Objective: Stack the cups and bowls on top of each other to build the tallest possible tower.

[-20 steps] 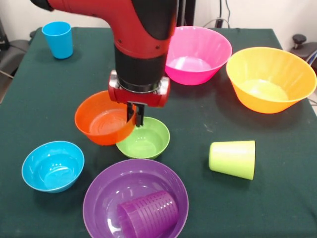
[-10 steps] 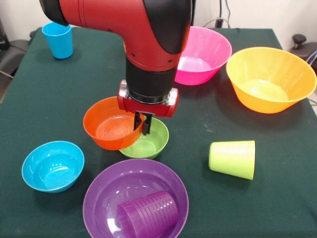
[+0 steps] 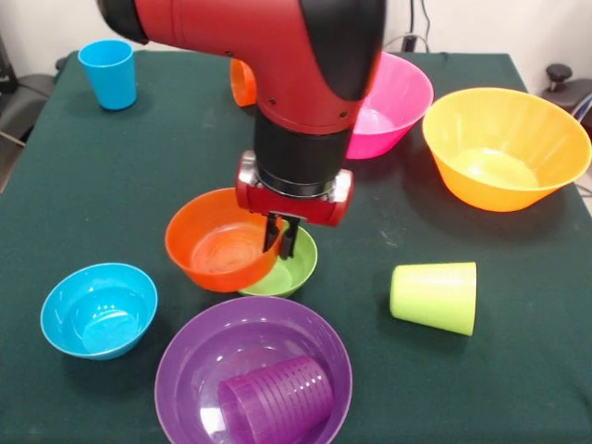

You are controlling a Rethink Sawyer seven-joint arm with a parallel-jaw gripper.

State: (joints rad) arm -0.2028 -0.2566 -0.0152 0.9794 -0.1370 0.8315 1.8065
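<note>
Robotics lab bench: red robot arm (image 3: 277, 55) over a table (image 3: 518, 305) draped in green cloth, cables (image 3: 416, 28) against the white wall behind.

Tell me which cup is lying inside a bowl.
The purple cup, on its side in the wide purple bowl; the other cups sit on the table.

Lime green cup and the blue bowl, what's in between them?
In the front view, the purple bowl, holding the purple cup, sits between the blue bowl and lime green cup.
</note>
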